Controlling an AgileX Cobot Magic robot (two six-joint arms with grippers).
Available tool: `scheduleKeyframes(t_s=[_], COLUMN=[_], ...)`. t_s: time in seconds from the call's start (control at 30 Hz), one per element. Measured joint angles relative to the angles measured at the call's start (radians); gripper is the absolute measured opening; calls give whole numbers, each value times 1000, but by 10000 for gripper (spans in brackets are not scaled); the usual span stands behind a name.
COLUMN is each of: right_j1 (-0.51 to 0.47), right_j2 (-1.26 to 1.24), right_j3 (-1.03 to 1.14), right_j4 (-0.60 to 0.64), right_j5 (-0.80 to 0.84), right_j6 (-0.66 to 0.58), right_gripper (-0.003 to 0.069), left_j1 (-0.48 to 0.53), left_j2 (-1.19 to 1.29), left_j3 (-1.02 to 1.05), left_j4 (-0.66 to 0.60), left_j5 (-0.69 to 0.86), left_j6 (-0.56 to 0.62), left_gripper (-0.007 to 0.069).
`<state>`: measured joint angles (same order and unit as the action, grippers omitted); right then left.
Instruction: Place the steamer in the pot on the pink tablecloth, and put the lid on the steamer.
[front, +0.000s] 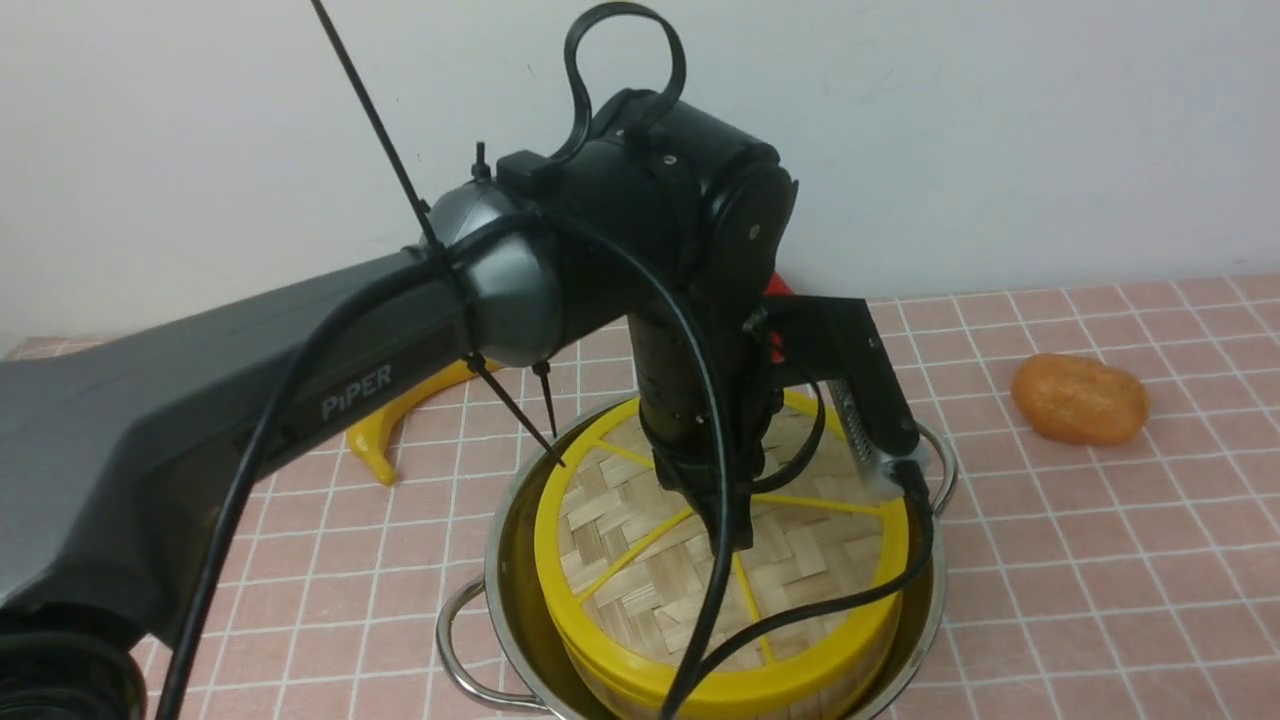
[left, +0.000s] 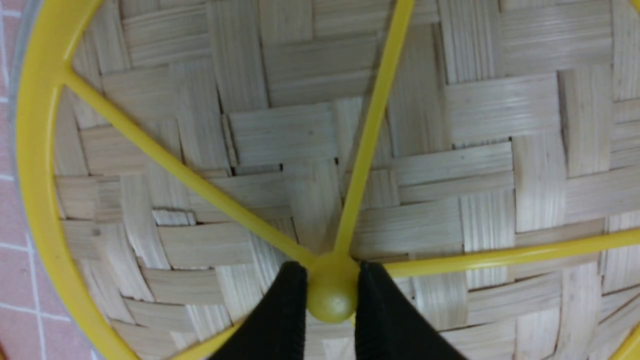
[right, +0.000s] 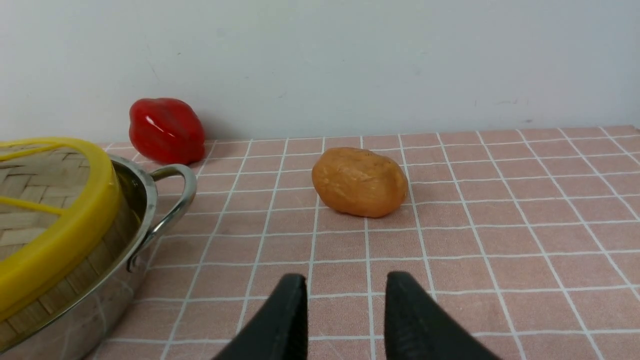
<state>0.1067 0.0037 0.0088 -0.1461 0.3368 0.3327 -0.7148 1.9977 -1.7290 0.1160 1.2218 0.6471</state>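
The steamer (front: 640, 665) sits in the pot (front: 500, 610) on the pink tablecloth (front: 1100, 560), lid (front: 640, 560) on top. The left gripper (left: 331, 300) pinches the lid's centre knob; only letting go seems left. The right gripper (right: 345, 320) hangs empty, jaws apart, right of the pot

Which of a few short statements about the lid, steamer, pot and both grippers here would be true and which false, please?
1. The lid lies on the steamer. True.
2. The steamer stands beside the pot. False: it sits inside it.
3. The left gripper is closed on the lid's centre knob. True.
4. The right gripper holds the orange potato-like object. False: its jaws are empty, and the object lies apart on the pink tablecloth.
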Motion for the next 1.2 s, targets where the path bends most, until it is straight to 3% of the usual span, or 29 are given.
scheduleKeyframes(t_s=[0.43, 0.77, 0.9, 1.0, 1.1, 1.17, 1.2], right_j1=[0, 0, 0, 0, 0, 0, 0], right_j2=[0, 0, 0, 0, 0, 0, 0], right_j3=[0, 0, 0, 0, 0, 0, 0], right_j4=[0, 0, 0, 0, 0, 0, 0], right_j5=[0, 0, 0, 0, 0, 0, 0], right_j6=[0, 0, 0, 0, 0, 0, 0], right_gripper=[240, 240, 240, 240, 240, 240, 240], left_j1=[1, 2, 2, 2, 2, 11, 12], left_j2=[1, 1, -10, -64, -116, -205, -219], left_j3=[0, -2, -31, -132, -186, -221, -222], left_j4=[10, 43, 71, 130, 177, 232, 235], left_j5=[2, 1, 3, 5, 2, -2, -2], left_j6=[-60, -89, -109, -185, -244, -334, -341], left_gripper=[129, 382, 412, 368, 267, 65, 55])
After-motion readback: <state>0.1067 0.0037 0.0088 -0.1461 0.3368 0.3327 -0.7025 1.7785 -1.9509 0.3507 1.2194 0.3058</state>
